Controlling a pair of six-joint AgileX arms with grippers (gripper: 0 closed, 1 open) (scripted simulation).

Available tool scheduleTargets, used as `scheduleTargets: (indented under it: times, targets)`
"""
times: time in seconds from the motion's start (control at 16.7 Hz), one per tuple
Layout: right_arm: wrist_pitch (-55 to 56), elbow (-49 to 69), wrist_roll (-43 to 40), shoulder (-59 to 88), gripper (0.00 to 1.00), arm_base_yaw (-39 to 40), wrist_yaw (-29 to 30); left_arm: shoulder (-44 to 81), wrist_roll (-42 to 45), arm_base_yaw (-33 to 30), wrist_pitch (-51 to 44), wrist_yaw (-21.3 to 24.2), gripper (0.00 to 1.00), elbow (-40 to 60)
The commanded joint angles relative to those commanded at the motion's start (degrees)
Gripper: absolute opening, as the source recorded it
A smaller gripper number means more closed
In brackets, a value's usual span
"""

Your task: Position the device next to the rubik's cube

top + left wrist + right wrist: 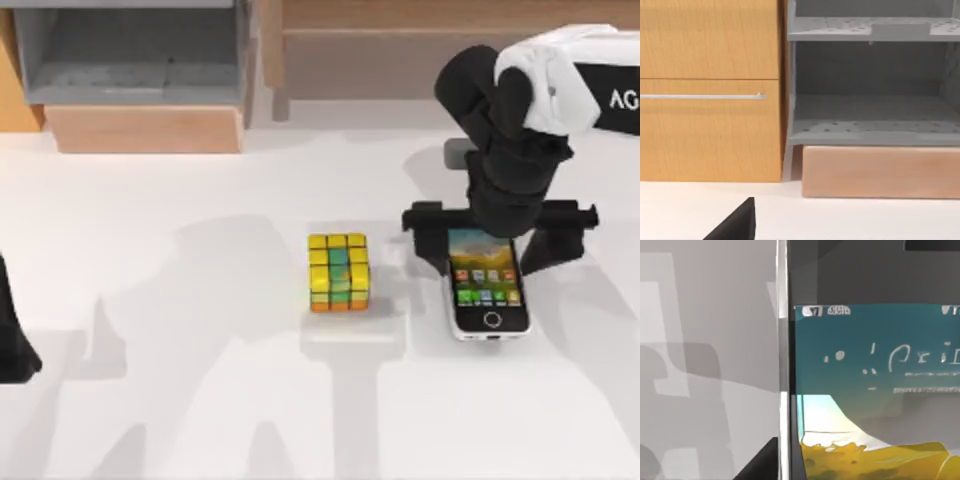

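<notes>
My right end effector [487, 243] straddles the device [487, 282], fingers closed on its sides (gripping), right of the rubik's cube [338, 272] mid-worktop [200, 400]. Risk: lifting off could nudge it askew.

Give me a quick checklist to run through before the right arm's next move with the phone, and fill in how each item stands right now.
1. Right gripper over the far end of the device: ok, its fingers straddle that end.
2. Grip closed on the device: ok; the fingers are against its sides.
3. Device flat on the table, screen up: ok.
4. Device beside the rubik's cube: ok, roughly; it lies just to the cube's right, with a bare strip between them.
5. Cube undisturbed, upright: ok.
6. Left arm out of the way: ok, parked at the table's left edge.
</notes>
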Motion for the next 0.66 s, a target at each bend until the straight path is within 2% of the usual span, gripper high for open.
scheduleTargets:
  times: [0.3, 0.66]
  targets:
    - [0.00, 0.00, 0.00, 0.00, 0.98, 0.00, 0.00, 0.00, 0.00, 0.00, 0.00, 0.00, 1.00, 0.00]
    - [0.00, 0.00, 0.00, 0.00, 1.00, 0.00, 0.00, 0.00, 0.00, 0.00, 0.00, 0.00, 1.00, 0.00]
